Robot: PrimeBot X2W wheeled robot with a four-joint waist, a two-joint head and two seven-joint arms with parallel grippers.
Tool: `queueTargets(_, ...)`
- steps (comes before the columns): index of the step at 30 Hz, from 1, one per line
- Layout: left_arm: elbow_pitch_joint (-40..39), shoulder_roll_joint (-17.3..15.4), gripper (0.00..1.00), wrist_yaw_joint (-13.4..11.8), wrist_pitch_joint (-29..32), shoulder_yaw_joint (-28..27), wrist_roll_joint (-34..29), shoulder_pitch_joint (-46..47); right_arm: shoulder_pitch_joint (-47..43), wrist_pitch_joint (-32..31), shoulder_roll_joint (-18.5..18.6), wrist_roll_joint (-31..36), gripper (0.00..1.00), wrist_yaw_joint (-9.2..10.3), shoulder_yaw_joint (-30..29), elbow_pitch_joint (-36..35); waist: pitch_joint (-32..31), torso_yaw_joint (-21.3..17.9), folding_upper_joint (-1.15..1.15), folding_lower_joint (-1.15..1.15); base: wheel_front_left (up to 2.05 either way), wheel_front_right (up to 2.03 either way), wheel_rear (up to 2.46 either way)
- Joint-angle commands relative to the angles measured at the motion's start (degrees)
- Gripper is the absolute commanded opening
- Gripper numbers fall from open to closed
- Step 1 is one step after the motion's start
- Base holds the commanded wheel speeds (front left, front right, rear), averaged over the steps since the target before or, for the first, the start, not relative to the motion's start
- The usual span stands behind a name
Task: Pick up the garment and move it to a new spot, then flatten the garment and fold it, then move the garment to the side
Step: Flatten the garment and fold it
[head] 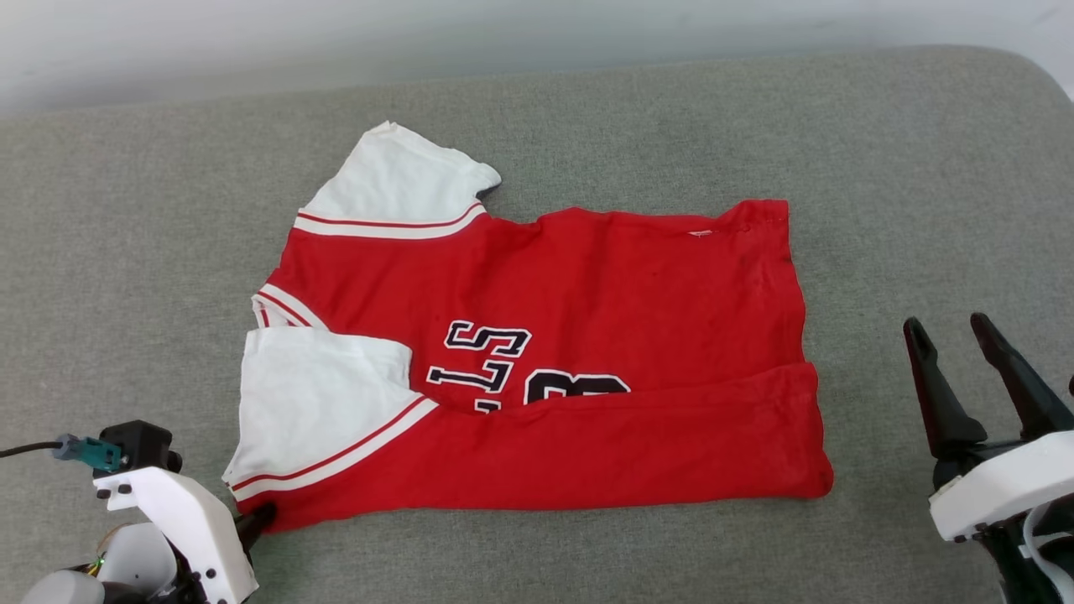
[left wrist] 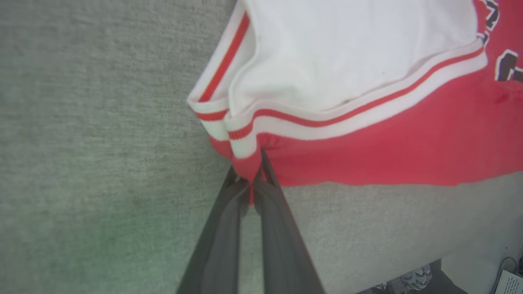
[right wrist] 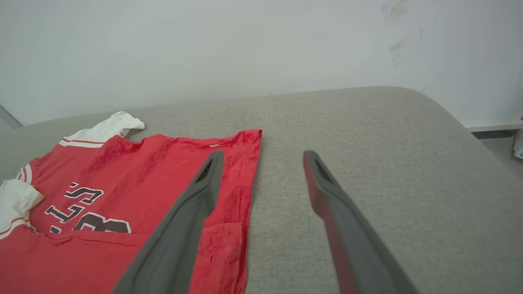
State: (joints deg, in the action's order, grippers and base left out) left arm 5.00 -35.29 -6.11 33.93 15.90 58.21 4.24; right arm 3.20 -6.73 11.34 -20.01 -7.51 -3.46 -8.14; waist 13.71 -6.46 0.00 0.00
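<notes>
Left hand (left wrist: 251, 181) tight on a corner of the garment (head: 629, 277); right hand (head: 948, 329) spread wide.

wrist housings (head: 990, 486): white, dark screws | fingers (head: 940, 394): long, dark grey | plug (head: 94, 454): teal, black cable (head: 25, 450) | maybe green light (head: 99, 560)

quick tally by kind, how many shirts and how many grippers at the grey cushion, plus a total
red jersey T-shirt: 1
grippers: 2, the left gripper shut on the shirt's sleeve-side corner, the right gripper open and holding nothing
total: 3
</notes>
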Motion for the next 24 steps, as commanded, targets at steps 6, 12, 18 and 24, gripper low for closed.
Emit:
queueTargets(6,-2.76,-0.79,0.00,-0.25,-3.99,-1.45,-1.77,-0.94,-0.99,-13.96,4.72,-5.82,1.00,0.04,-1.26,2.89,-2.25,1.09,0.00,0.00,0.00,0.00,0.00)
queueTargets(12,-10.65,-2.59,0.00,-2.51,-5.59,-1.97,-4.82,-1.92,0.04,-29.45,7.76,-10.31,1.00,0.04,-0.23,6.23,-2.12,3.26,0.00,0.00,0.00,0.00,0.00)
queueTargets(18,-14.92,-1.79,0.00,-3.89,-5.27,-0.28,-6.64,-1.04,3.46,-34.37,6.69,-12.52,1.00,0.04,4.96,10.64,-0.53,5.16,0.00,0.00,0.00,0.00,0.00)
queueTargets(24,-14.55,-0.41,0.00,-3.50,-5.36,1.46,-7.26,-0.05,5.12,-37.53,5.27,-14.75,0.42,0.04,10.21,17.74,0.39,6.23,0.00,0.00,0.00,0.00,0.00)
